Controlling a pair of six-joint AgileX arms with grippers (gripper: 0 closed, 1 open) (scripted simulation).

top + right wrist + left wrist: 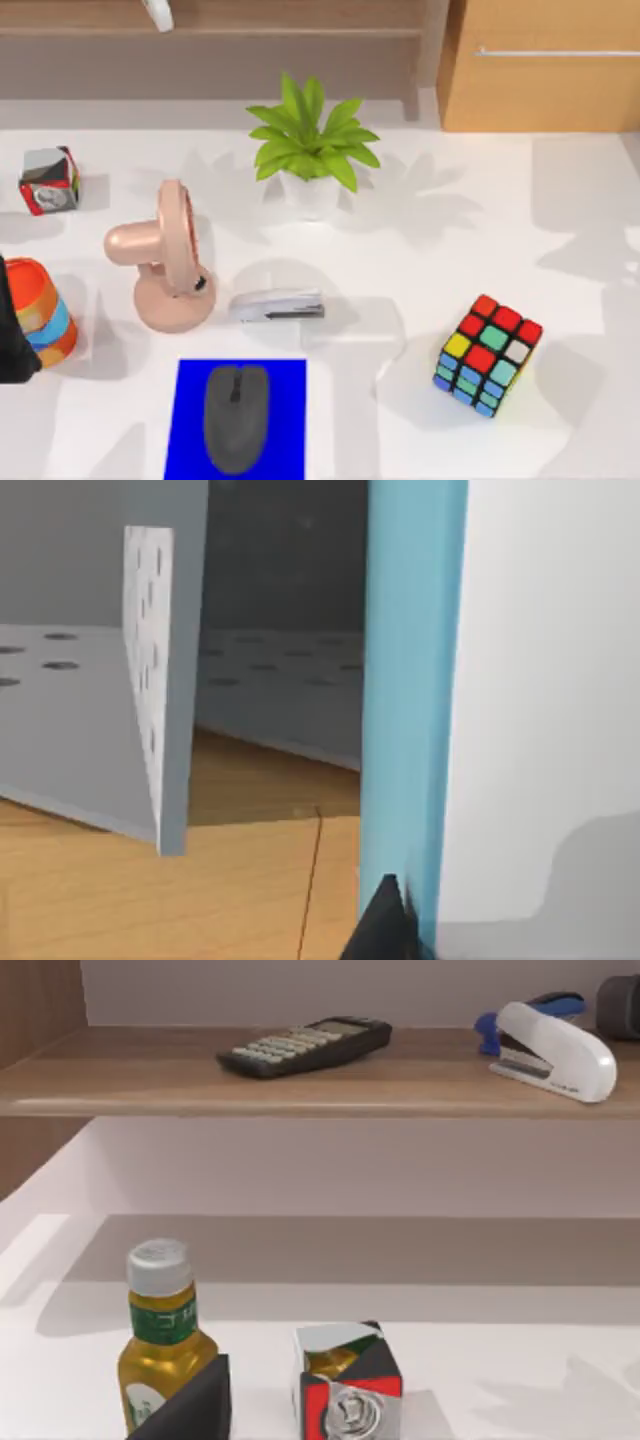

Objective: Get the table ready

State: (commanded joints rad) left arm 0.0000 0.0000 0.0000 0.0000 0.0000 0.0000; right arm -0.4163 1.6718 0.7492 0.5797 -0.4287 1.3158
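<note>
My left arm (15,330) is cut off at the white table's (400,240) edge, grip unreadable, a striped cup (45,310) just beside it.

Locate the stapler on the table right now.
In the top view, the grey stapler lies on the white table left of centre, just right of the pink fan's base and above the blue mat.
</note>
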